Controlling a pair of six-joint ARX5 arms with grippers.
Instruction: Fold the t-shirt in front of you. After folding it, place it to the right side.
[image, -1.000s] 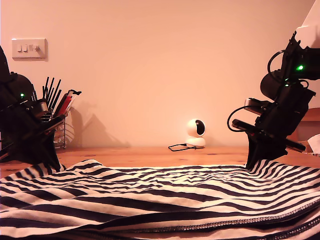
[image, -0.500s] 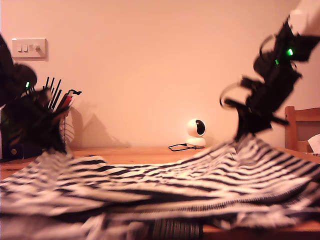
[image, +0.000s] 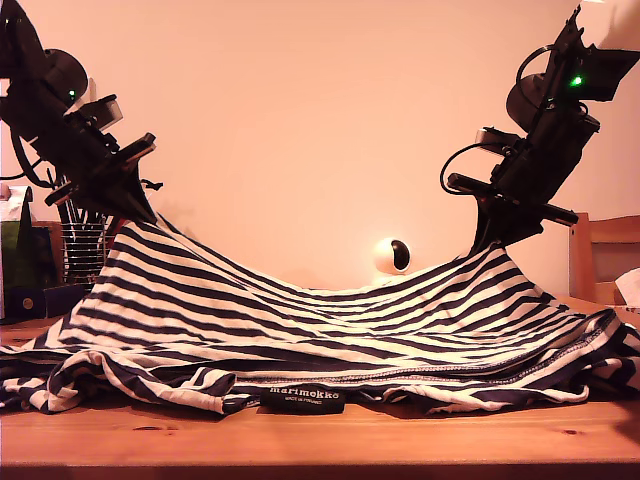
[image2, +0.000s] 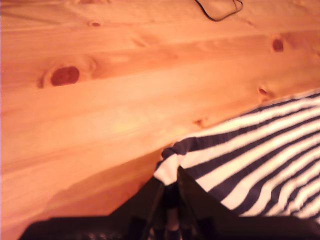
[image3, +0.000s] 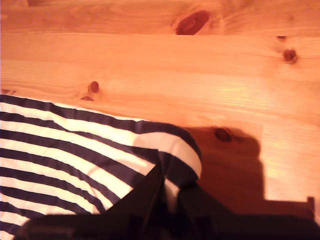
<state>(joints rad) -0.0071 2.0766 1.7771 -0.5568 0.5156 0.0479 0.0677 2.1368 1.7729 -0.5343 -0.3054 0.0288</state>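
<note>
You'll see the t-shirt (image: 330, 320) strung up between two arms in the exterior view. It is lifted at two corners and sags in the middle like a hammock. The lower part lies bunched on the wooden table (image: 300, 440), spread across most of its width, and the dark neckband label (image: 308, 397) faces the camera at the front edge.

My first gripper (image2: 170, 192): the jaws are pressed together on a striped corner of the shirt, and cloth is pinched between them. Bare table lies below, with a loop of black cable (image2: 217, 12) beyond it.

My second gripper (image3: 170, 187): same story, closed tight on another corner, with the fabric folded over at the pinch. Its shadow falls on the boards beside it.

The wrist views don't show you which arm is which. In the exterior view, one arm (image: 90, 150) holds a corner high at the left. The other arm (image: 530, 170) holds a corner at the right, a little lower.

Behind the sagging cloth, a small white camera (image: 392, 256) sits near the wall. A wire holder of utensils (image: 85, 250) stands at the exterior view's left and a wooden chair back (image: 600, 260) at its right.
</note>
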